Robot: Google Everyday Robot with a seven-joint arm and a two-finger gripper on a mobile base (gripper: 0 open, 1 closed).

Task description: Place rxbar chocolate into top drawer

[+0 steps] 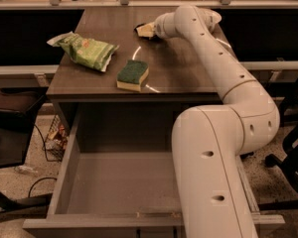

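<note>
My gripper [146, 30] is at the far side of the grey-brown table [184, 78], low over its top, at the end of the white arm [213, 58] that reaches in from the right. A small dark shape, probably the rxbar chocolate [138, 28], shows at the gripper's tip and is mostly hidden by it. I cannot tell whether the gripper holds it. The top drawer [69, 167] is pulled open below the table's front edge. Its grey floor is bare where it shows, and the arm's big white link [208, 182] covers its right part.
A green-topped yellow sponge [132, 75] lies near the table's front middle. A green crinkled snack bag [84, 50] lies at the left. A dark chair [10, 128] and cables stand on the floor to the left, and another chair base [293, 152] to the right.
</note>
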